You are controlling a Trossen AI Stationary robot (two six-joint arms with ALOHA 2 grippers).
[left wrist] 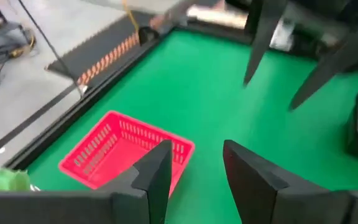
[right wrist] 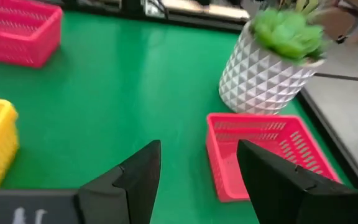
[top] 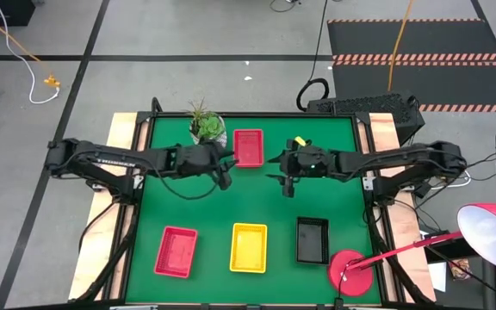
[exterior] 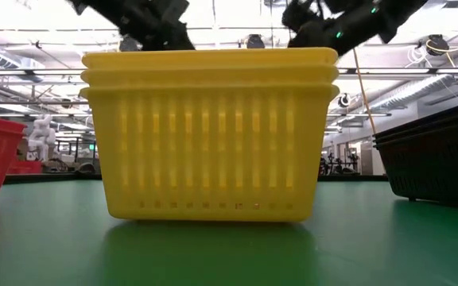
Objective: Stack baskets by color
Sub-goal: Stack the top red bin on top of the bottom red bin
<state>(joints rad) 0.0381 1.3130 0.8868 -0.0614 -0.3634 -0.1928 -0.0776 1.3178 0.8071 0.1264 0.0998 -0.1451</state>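
one basket (top: pixel 248 147) beside the plant pot (top: pixel 207 128).

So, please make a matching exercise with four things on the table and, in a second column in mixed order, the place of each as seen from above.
Things:
1. lone red basket
2. yellow stack
3. black stack
4. white plant pot

Places:
A. near edge of the table, on the right arm's side, beside the red lamp base
B. far edge, just on the left arm's side of the lone red basket
C. near edge, in the middle
D. far side, between the two end effectors

Pairs: 1-D, 2-C, 3-A, 4-B
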